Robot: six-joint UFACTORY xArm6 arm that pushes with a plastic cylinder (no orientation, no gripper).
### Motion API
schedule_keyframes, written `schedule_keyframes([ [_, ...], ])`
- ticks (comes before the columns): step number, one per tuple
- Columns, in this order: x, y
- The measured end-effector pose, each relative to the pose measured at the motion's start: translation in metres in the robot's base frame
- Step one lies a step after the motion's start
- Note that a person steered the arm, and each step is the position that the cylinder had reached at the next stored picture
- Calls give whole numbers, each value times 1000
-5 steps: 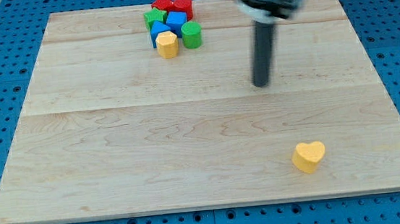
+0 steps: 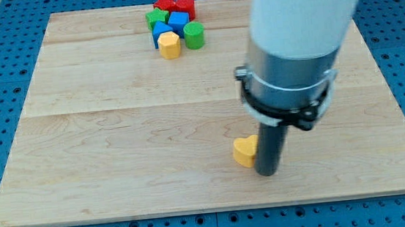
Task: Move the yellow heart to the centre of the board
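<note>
My tip (image 2: 267, 172) sits low on the worktop (image 2: 119, 172), pressed against the view's right side of the yellow heart (image 2: 245, 151); the rod hides part of that block, so only its left lobe and front face show. There are no fingers on this arm, only the bare rod, so nothing can be said to be wide, narrow or holding anything; contact is a plain side push.

The yellow heart lies below and a little to the view's right of the board's middle; the step in hand, as I judge it, is to steer it up and slightly leftward to the centre. A push from the right alone sends it along the bottom, so the tip should come round to the heart's lower right and press through its middle; an off-centre push is likely to spin the heart or let it slip past the rod. Short, slow strokes with a check on heading suit a rounded shape like this.

Well apart, at the view's top, a cluster stands close together: a second yellow block (image 2: 169, 45), a green cylinder (image 2: 194, 35), a blue block (image 2: 177, 21), a green block (image 2: 156, 17), red blocks (image 2: 174, 4); the path to the centre does not come near them.
</note>
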State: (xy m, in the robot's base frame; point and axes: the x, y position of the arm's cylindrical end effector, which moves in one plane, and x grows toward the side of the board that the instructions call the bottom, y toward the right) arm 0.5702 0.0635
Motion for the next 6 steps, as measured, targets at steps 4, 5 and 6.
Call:
schedule_keyframes([
  [4,-94,-23],
  [5,-139,-54],
  [6,-99,-52],
])
